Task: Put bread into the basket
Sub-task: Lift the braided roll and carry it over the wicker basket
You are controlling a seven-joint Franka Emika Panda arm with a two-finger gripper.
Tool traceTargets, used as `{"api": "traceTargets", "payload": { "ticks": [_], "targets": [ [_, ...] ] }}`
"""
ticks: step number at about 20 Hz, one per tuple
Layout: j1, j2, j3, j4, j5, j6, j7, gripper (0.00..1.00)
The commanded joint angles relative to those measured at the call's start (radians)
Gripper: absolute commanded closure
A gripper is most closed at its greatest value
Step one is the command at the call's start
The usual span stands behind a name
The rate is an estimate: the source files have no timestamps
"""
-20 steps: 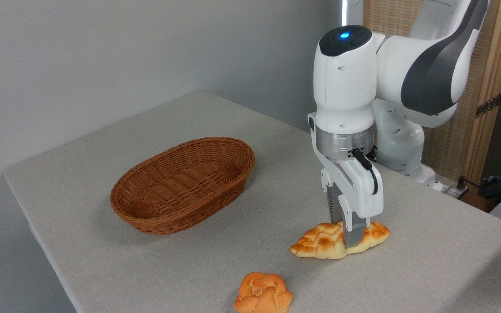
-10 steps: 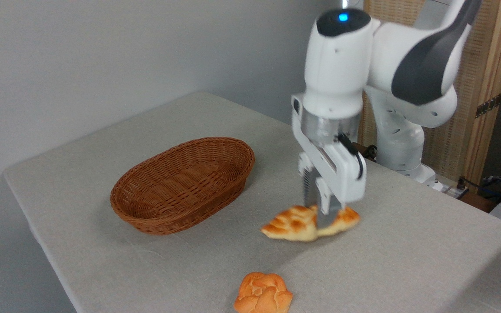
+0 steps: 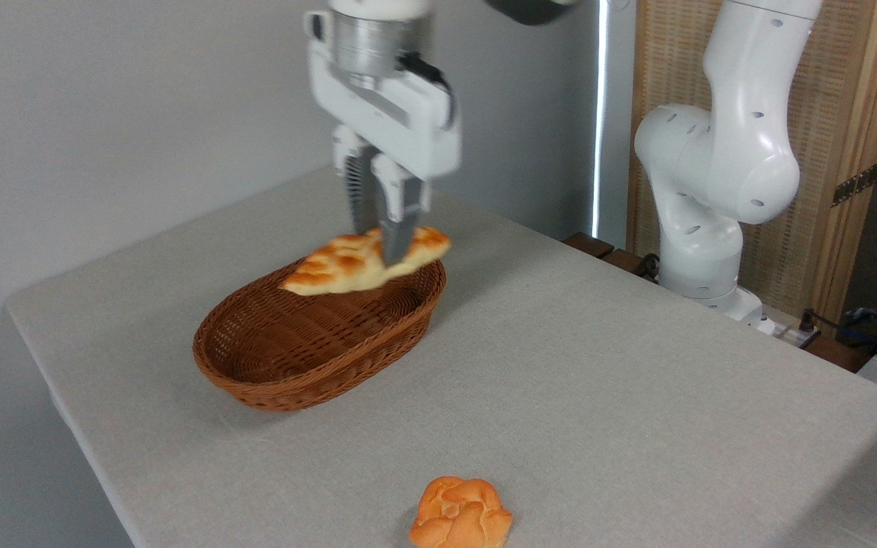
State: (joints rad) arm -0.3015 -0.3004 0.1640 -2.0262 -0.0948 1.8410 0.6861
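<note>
The bread (image 3: 343, 266), a pale yellow braided loaf with golden-brown bumps, hangs in the air above the far right part of the basket (image 3: 286, 365). My gripper (image 3: 384, 247) points straight down and is shut on the loaf's middle. The loaf tilts slightly, its left tip lower. The reddish-brown oval wicker basket sits on the table's left half with nothing inside it.
A small round orange bun (image 3: 460, 514) lies near the table's front edge. The arm's white base (image 3: 712, 198) stands at the back right, beside a wooden screen. The table's left edge runs close to the basket.
The gripper lifted the bread off the table at the right and carried it up and left. It now hangs over the basket.
</note>
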Motion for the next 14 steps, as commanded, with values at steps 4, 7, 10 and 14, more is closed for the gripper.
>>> {"api": "traceTargets", "payload": {
  "ticks": [4,7,10,14],
  "targets": [
    [0.007,0.245,-0.159,0.145,0.004,-0.035,-0.195,0.54],
    [0.001,0.285,-0.218,0.144,0.059,-0.022,-0.270,0.52],
    [-0.001,0.294,-0.221,0.142,0.076,-0.020,-0.275,0.43],
    [-0.001,0.302,-0.221,0.142,0.090,-0.020,-0.275,0.14]
  ]
}}
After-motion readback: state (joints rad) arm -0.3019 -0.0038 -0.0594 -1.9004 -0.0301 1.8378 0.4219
